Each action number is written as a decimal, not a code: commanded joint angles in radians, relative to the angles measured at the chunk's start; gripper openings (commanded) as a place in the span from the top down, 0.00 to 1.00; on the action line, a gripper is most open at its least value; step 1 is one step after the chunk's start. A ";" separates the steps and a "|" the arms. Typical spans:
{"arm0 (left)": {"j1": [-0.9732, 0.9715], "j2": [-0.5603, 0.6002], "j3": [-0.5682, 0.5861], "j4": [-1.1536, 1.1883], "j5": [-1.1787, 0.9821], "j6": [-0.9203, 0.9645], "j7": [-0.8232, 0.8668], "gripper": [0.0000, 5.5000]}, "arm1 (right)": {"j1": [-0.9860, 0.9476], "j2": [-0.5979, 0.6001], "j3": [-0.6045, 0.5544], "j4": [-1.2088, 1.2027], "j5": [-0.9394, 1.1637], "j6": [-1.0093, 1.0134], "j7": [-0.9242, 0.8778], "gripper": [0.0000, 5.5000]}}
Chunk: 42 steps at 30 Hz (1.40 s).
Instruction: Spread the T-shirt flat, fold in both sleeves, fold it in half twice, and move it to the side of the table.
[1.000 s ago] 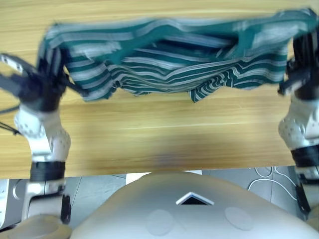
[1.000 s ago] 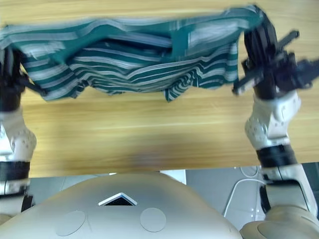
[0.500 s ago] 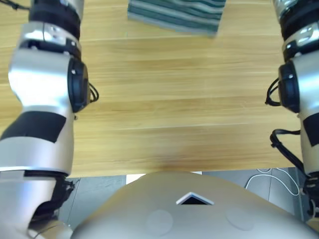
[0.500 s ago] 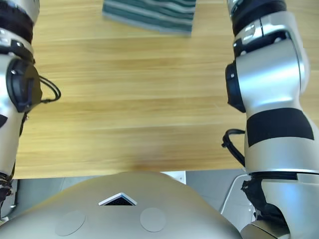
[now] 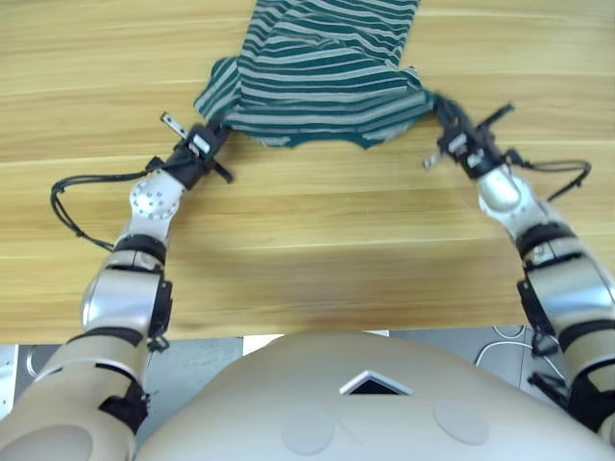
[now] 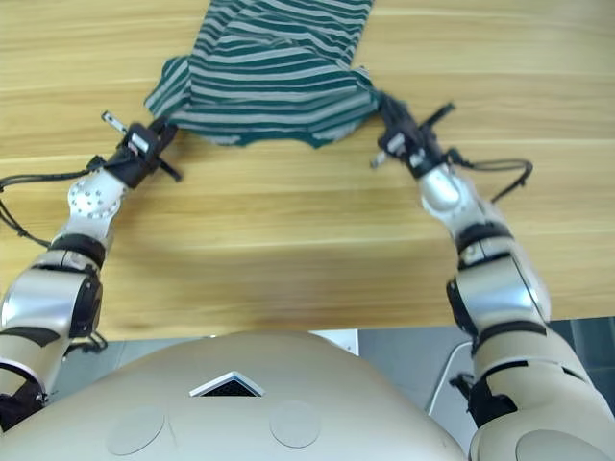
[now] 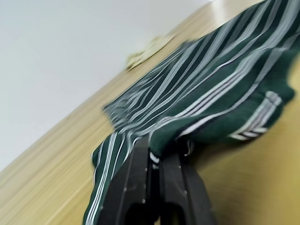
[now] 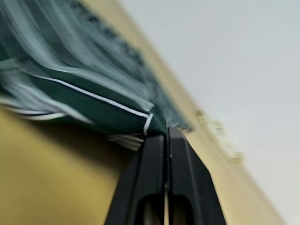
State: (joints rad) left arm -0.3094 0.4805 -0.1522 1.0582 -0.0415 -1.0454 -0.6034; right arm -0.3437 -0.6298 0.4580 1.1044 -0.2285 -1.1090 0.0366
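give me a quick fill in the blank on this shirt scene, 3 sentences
1. The T-shirt rests on a ____ table.
2. Its pattern is ____.
3. The left gripper and right gripper are both ____ on its near edge.
Missing words: wooden; striped; shut.

A light wooden counter (image 5: 317,250) spans the eye views from edge to edge, its long planks running left to right with fine grain and soft, even light on the surface. Below its near edge, at the bottom of the frame, lies a grey tiled floor (image 5: 192,370), with a white cable (image 5: 500,333) looped at lower right. In the left wrist view a plain pale wall (image 7: 70,56) rises behind the counter, where a small pale scrap (image 7: 147,48) lies, too blurred to identify.
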 commanded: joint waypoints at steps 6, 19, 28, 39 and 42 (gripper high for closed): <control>0.282 0.095 0.087 -0.497 -0.367 0.176 -0.298 1.00 | 0.263 -0.150 -0.170 -0.414 0.434 0.064 0.372 0.99; 0.453 0.086 -0.048 -0.457 0.049 0.110 -0.215 0.84 | 0.389 -0.162 -0.233 -0.492 0.180 0.206 0.427 0.85; 0.620 0.182 0.017 -0.613 -0.187 0.185 -0.265 0.60 | 0.545 -0.249 -0.351 -0.642 0.025 0.321 0.344 0.60; 0.596 0.064 0.203 -1.086 -0.625 0.406 -0.280 0.60 | 0.455 -0.108 -0.270 -1.088 0.085 0.391 0.460 0.60; 0.574 0.015 0.210 -1.070 -0.551 0.393 -0.244 0.60 | 0.330 -0.001 -0.128 -0.952 -0.234 0.402 0.395 0.60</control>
State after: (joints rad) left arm 0.2954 0.5332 0.0486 -0.0174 -0.6739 -0.6565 -0.8871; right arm 0.1015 -0.7102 0.2226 0.0387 -0.2103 -0.7367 0.4814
